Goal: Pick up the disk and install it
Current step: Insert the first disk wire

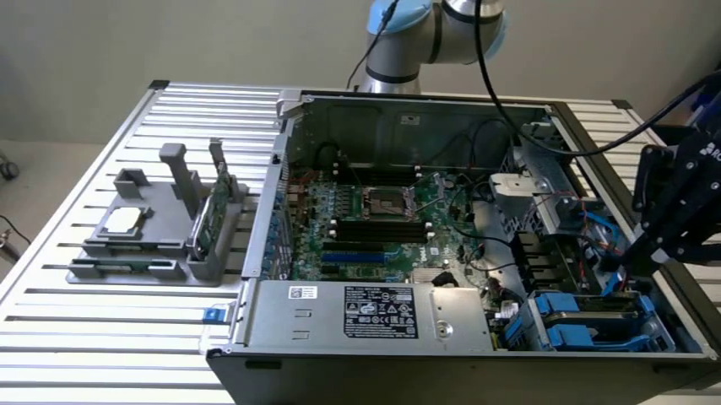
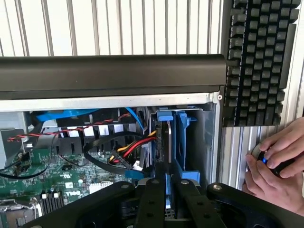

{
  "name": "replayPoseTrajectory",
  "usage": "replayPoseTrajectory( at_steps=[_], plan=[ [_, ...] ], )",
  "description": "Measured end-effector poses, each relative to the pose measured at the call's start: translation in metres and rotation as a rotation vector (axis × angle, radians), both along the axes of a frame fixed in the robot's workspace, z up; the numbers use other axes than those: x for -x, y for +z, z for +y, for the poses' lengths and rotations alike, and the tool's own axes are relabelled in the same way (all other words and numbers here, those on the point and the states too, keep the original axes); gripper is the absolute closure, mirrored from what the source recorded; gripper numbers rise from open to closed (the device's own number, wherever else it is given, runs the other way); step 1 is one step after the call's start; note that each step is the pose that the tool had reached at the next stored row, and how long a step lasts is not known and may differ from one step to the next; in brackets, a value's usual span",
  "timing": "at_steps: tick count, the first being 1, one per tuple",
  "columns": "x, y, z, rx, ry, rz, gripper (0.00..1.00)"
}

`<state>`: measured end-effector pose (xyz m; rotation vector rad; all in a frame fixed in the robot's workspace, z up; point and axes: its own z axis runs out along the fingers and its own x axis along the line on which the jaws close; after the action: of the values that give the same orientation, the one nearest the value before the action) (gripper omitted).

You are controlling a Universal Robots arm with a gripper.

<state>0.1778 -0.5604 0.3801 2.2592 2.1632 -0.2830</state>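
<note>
Slatted table carries the case; hand grips disk edge-on above it.

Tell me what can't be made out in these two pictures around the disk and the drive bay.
- The disk: the wrist view has it edge-on, so its label is hidden.
- Drive bay floor: wrist view, covered by the claw.
- Exterior view: the claw's dark body blocks the disk.
- Hand: wrist view, cut off by the edge; fingers cover what it holds.
</note>
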Motion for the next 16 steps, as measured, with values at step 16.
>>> replayPoseTrajectory(
  at_steps=[16],
  plan=[
    [0.040,0.0175,0.0000,-0.0049,0.000,-0.0189,0.84]
  ],
)
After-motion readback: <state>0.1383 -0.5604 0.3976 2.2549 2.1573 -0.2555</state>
